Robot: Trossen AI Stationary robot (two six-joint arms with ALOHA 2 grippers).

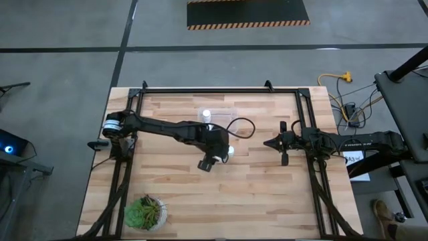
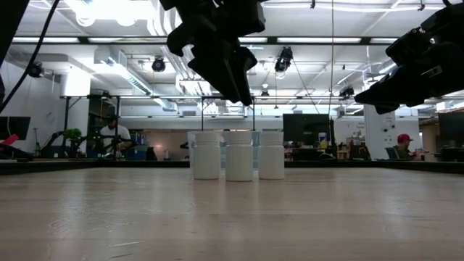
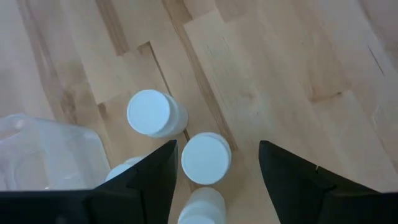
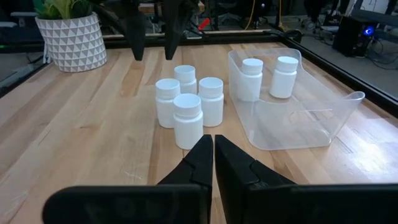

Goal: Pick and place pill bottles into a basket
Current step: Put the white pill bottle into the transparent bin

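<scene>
Several white pill bottles (image 4: 188,118) stand upright in a tight cluster on the wooden table, next to the clear basket (image 4: 329,118). Two more bottles (image 4: 252,78) stand inside the basket. My left gripper (image 3: 217,155) is open and hangs above the cluster, fingers pointing down. One bottle cap (image 3: 206,158) lies below and between the fingers, untouched. In the low view the left gripper (image 2: 239,80) is well above the bottles (image 2: 238,155). My right gripper (image 4: 213,146) is shut and empty near the table's right side (image 1: 271,142), pointing at the cluster.
A green potted plant (image 1: 144,213) stands at the near left corner. The basket (image 1: 217,117) sits at the far middle of the table. A dark frame rail (image 1: 221,90) runs round the table's edges. Bare wood lies between the cluster and the right gripper.
</scene>
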